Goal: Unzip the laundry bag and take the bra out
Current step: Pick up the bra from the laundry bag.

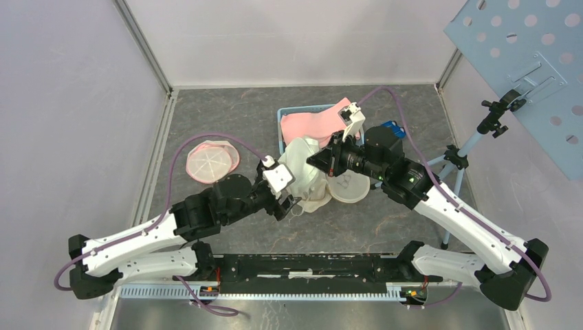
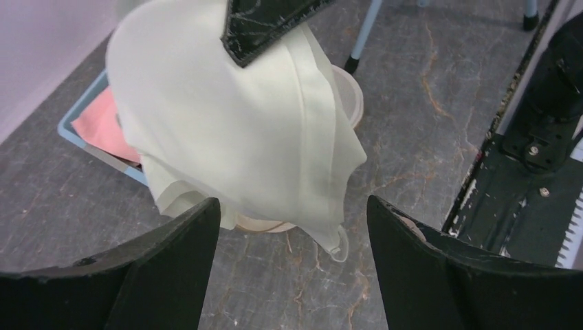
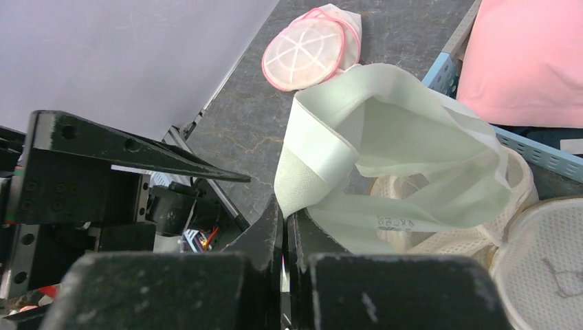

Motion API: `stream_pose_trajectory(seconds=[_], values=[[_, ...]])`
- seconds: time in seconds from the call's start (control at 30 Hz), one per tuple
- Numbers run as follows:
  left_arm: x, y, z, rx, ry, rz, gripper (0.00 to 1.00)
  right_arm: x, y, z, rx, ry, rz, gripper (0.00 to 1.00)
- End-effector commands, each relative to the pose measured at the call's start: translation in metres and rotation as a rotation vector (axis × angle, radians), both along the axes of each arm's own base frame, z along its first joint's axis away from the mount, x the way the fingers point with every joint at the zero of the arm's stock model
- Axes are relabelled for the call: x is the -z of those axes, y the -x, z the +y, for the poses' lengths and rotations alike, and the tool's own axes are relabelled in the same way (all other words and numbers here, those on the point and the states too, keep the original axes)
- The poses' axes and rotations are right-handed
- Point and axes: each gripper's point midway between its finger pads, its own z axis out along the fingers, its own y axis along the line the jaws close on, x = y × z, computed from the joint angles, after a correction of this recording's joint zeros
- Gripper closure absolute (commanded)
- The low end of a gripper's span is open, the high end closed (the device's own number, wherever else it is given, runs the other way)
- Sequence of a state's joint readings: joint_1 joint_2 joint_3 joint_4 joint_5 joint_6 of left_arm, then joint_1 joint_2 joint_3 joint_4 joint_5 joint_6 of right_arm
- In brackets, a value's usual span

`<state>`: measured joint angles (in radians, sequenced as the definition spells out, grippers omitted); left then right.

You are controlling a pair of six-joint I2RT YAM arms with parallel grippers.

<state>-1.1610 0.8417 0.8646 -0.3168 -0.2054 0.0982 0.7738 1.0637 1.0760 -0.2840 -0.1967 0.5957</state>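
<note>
Far to my left a pink mesh pouch lies flat on the table, well apart from the work. My left gripper hangs with its fingers spread wide and nothing between them, just in front of the bra. The bra is a pale, soft fold of cloth lifted off the table. Its lower end droops toward the white mesh laundry bag beneath it, and that end has cleared the bag's mouth. My right gripper has its fingers pressed together, pinching the bra by a corner of its edge. Behind it, a blue tray holds a pink cloth.

I judge the step in hand to be bringing the left gripper in to take the bra's lower end. To do it well, I should hold the right gripper steady and close the left one only when the drooping end is between its fingers. The pinch sits on a thin edge, so a jerk could slip it. The left gripper is best used to take the drooping end.
</note>
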Motion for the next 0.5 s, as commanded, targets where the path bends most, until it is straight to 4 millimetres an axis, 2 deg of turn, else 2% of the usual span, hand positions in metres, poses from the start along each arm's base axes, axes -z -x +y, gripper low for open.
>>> stream_pose_trajectory(seconds=[0.0, 0.2, 0.3, 0.47], values=[[-0.033, -0.012, 0.0, -0.072, 0.037, -0.088, 0.15, -0.016, -0.008, 0.002, 0.034, -0.064, -0.034, 1.0], [-0.028, -0.024, -0.016, -0.172, -0.103, -0.191, 0.13, -0.017, -0.007, 0.004, 0.032, -0.088, -0.025, 1.0], [-0.03, -0.033, -0.017, -0.261, -0.17, -0.261, 0.14, -0.015, -0.005, 0.005, 0.027, -0.108, -0.014, 1.0], [-0.048, -0.044, -0.004, -0.393, -0.144, -0.311, 0.26, -0.016, -0.003, 0.004, 0.025, -0.113, -0.014, 1.0]])
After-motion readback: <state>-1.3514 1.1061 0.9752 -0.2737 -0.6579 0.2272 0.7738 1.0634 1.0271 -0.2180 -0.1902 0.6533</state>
